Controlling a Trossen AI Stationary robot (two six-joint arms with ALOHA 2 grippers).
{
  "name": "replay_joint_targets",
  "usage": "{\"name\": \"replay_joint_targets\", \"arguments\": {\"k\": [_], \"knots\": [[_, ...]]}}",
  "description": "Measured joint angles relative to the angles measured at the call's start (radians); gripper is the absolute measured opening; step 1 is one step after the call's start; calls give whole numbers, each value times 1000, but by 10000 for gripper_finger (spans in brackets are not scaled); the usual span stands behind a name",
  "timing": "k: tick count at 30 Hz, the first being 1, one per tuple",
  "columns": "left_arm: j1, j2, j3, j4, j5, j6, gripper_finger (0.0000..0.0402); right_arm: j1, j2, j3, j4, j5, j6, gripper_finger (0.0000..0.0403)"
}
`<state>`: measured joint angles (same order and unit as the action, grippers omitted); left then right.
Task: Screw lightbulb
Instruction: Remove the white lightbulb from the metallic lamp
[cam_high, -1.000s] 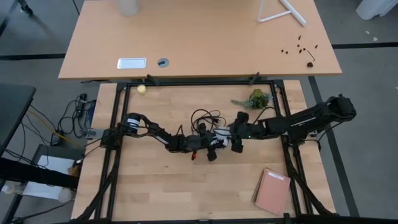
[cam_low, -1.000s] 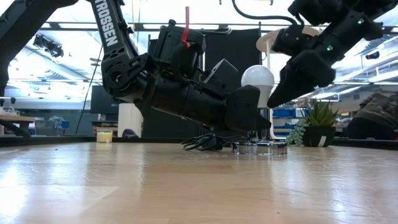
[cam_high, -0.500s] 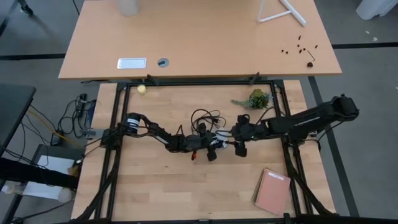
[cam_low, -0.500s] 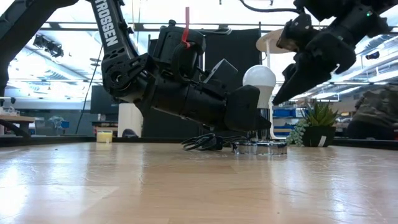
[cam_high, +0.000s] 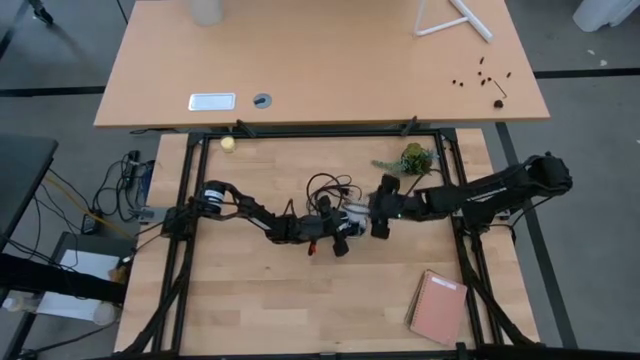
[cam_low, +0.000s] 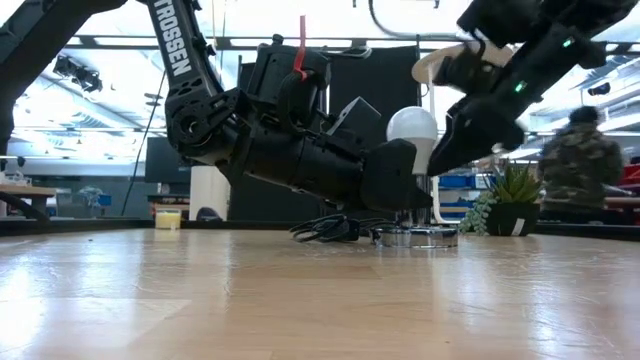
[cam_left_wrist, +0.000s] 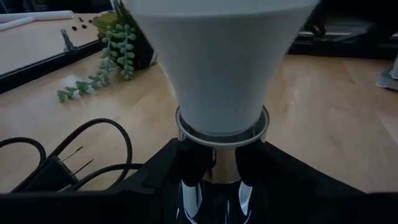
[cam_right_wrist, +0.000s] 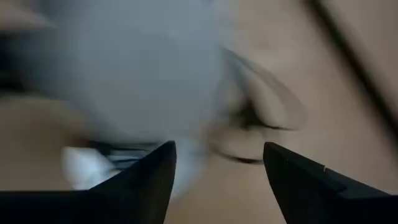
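Left gripper (cam_left_wrist: 211, 168) is clamping the socket (cam_low: 415, 237); right gripper (cam_right_wrist: 217, 180), fingers apart, is approaching the bulb (cam_low: 412, 128): center, then turn.

A robotics lab is showing here: two dark arms (cam_high: 470, 195) are working inside a black frame (cam_high: 190, 160) on a wooden surface (cam_high: 250, 300), cables (cam_high: 110, 205) are trailing off its edge, and a person (cam_low: 585, 165) is standing by benches behind (under bright ceiling lights).
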<state>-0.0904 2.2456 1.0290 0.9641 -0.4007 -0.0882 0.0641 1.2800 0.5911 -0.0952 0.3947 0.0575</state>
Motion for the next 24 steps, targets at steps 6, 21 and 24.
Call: {"name": "replay_joint_targets", "arguments": {"k": [6, 21, 24], "knots": [[-2, 0, 1, 0, 12, 9, 177, -19, -7, 0, -129, 174, -17, 249], [-3, 0, 1, 1, 12, 6, 177, 29, -12, 1, 77, -147, -13, 248], [-3, 0, 1, 1, 11, 3, 177, 16, -10, 1, 55, -110, -77, 248]]}}
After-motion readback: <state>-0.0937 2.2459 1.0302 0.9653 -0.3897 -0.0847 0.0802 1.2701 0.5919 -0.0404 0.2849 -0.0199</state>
